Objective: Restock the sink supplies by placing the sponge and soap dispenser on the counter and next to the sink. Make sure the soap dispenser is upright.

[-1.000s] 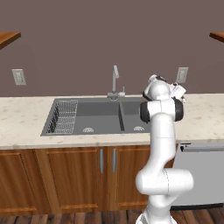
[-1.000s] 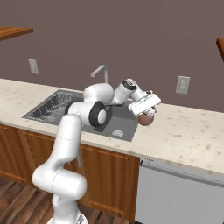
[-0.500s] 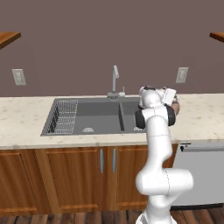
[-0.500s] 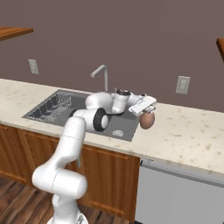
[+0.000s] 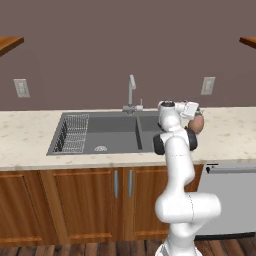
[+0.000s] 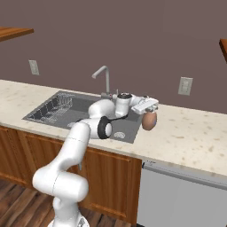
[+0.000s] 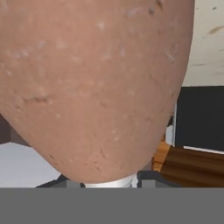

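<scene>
The counter [image 5: 30, 142] runs across the middle of the left base view, with the sink [image 5: 102, 131] set into it at center and a wire rack [image 5: 72, 134] in its left basin. A faucet [image 5: 131, 92] stands behind the sink. The arm rises from the lower right, and the gripper [image 5: 196, 116], right of center, is closed on the soap dispenser [image 5: 197, 125], holding it just above the counter at the sink's right edge. In the hand view the bottle's brown body [image 7: 92, 83] covers most of the frame, its pale pump at the bottom.
</scene>
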Motion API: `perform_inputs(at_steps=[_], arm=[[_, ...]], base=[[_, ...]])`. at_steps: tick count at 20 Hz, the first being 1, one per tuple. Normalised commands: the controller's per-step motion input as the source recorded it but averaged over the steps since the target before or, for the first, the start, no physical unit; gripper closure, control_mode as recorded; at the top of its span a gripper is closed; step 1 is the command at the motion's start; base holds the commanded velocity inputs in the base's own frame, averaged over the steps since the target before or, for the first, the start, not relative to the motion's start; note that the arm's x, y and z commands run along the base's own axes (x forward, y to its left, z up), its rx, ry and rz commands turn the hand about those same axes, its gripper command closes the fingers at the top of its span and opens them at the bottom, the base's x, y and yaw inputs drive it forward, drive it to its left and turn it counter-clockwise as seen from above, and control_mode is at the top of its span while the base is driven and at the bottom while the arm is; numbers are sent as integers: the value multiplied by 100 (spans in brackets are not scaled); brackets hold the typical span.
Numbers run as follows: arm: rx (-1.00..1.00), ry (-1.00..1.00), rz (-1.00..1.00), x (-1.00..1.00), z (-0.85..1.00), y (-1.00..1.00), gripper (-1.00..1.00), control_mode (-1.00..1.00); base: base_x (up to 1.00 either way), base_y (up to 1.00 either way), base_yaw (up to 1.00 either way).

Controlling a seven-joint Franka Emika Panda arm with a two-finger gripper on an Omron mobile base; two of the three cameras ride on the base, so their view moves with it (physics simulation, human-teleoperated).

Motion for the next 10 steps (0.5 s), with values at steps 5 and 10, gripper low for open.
perform_inputs(at_steps=[5, 10], arm=[[-4, -9, 0, -1, -65, 8, 100, -100], [-22, -27, 0, -25, -88, 39, 100, -100]], base=[[0, 0, 0], [0, 0, 0]])
